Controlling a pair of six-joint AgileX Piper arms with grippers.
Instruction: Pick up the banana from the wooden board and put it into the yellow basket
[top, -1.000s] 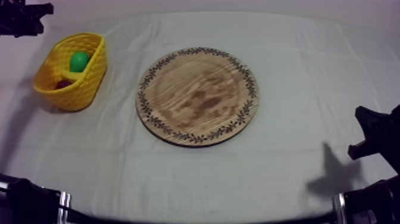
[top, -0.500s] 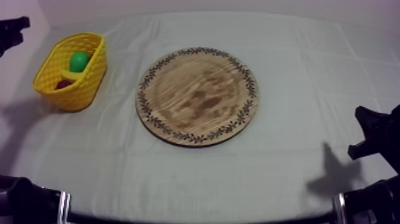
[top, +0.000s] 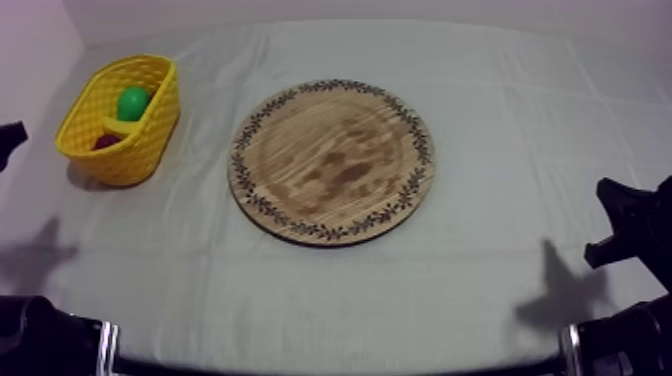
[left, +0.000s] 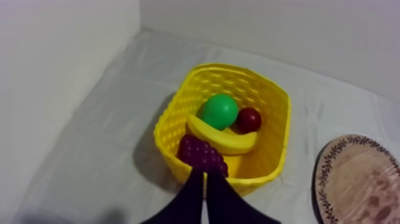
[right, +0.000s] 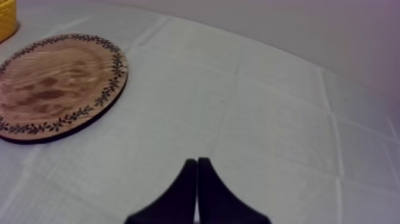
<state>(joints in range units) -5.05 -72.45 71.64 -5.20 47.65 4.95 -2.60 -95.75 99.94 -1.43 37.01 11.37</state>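
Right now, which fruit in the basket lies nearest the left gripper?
The bunch of grapes: dark purple, against the basket's wall just ahead of the left gripper; the banana lies behind it.

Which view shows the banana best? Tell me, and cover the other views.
The left wrist view: the banana lies in the yellow basket, most of its curve seen from above. The top view catches a yellow sliver of it below the green fruit. The right wrist view faces the wooden board.

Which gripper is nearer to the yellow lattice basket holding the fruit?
Left. The left gripper hangs just short of the yellow lattice basket's near wall, fingers together. The right gripper is over bare cloth, with the round wooden board between it and the basket.
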